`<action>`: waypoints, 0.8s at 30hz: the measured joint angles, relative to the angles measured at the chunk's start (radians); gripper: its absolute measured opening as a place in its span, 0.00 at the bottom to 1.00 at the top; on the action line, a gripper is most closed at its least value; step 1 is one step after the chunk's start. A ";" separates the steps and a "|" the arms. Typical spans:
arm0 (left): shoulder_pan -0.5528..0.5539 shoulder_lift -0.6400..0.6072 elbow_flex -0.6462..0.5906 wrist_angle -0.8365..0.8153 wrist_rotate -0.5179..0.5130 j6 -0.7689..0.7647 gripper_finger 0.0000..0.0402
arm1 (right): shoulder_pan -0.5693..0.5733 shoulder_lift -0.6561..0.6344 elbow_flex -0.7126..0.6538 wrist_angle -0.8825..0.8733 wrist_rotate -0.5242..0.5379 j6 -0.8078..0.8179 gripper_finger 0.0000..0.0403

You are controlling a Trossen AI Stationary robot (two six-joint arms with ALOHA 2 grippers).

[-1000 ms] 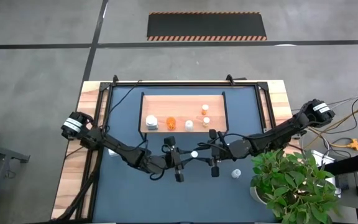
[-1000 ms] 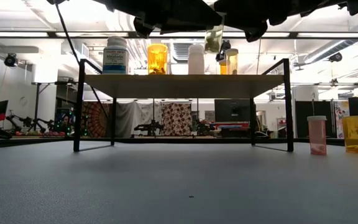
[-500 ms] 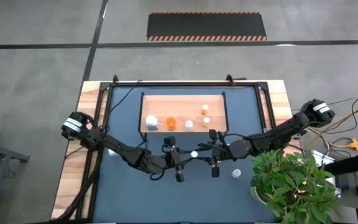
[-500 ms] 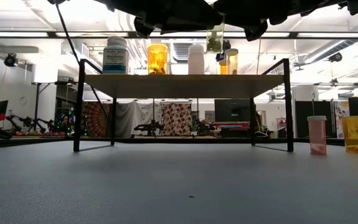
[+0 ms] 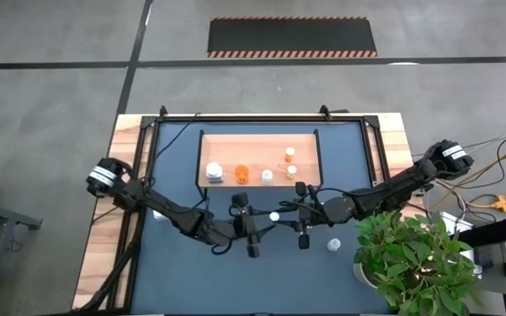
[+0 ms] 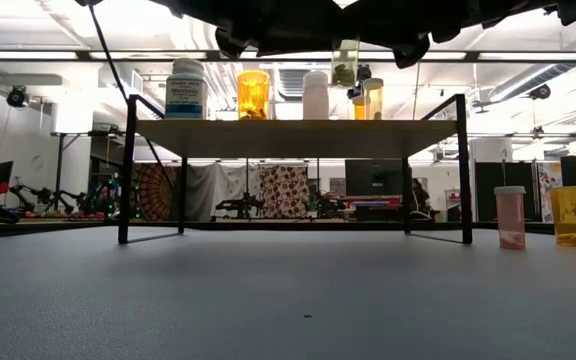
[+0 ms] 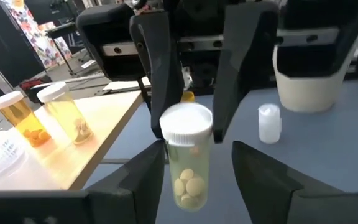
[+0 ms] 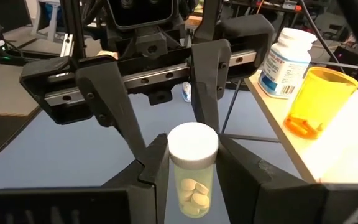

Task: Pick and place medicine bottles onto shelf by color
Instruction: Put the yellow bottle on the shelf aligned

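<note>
Close in, over the dark blue desk [image 5: 183, 272], the two arms meet nose to nose around one pill bottle [image 7: 185, 168]. It hangs in the air just in front of the shelf, upright, long axis vertical. It is a clear, smooth plastic cylinder with a ribbed white cap and pale round tablets heaped at the bottom.

The right claw [image 8: 191, 149] pinches it, flat dark fingers pressed against both sides of the body. The left claw [image 7: 197, 146] faces it from the other side with its fingers spread, a bare gap showing on one side of the bottle. To my eye this is a handover, and the bottle now belongs to the right arm.

What matters next is that the shelf [image 5: 253, 149] lies beyond the claw, away from the desk's front edge and raised on thin black legs. The bottle probably has to go forward and stay upright.

Up on that light-wood board stand a white labelled bottle [image 5: 213, 172], an orange one [image 5: 242, 173], a small white one [image 5: 267, 175] and two amber ones [image 5: 289, 154] towards the right. A loose bottle [image 5: 333, 244] waits on the desk by the potted plant [image 5: 411, 254].
</note>
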 joint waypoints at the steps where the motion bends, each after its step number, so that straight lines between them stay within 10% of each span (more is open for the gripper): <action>1: -0.002 -0.007 -0.001 -0.018 0.000 0.003 0.44 | 0.000 -0.001 0.000 -0.002 0.000 0.000 0.24; 24: -0.023 -0.334 -0.014 -0.321 0.001 0.293 0.47 | -0.039 -0.111 0.185 -0.182 -0.003 0.088 0.24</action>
